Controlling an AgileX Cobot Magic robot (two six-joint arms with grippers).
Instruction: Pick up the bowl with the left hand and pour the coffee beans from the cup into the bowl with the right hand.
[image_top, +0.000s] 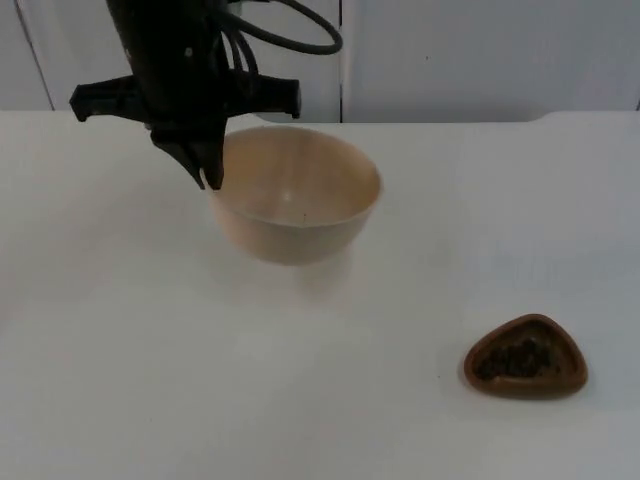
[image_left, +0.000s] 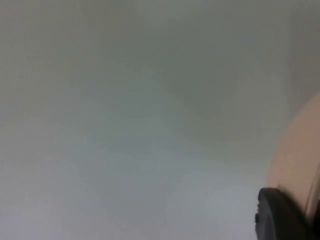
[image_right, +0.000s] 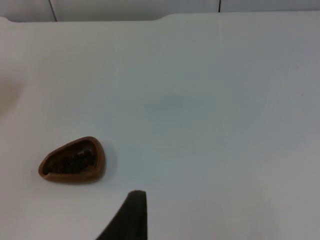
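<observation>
Black left claw (image_top: 208, 172) at bowl (image_top: 300, 205) rim

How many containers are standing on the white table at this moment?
1. The beige bowl is held in the air at the far left-centre, with the left gripper at its left rim. The small brown cup holding coffee beans stands near the front right, untouched. Nothing seems hidden.

You see the pale desk (image_left: 125, 130) spreading out, blurred. The bowl (image_left: 295, 160) shows its beige wall, and a black fingertip (image_left: 280, 215) of the left pincer stands right against it.
</observation>
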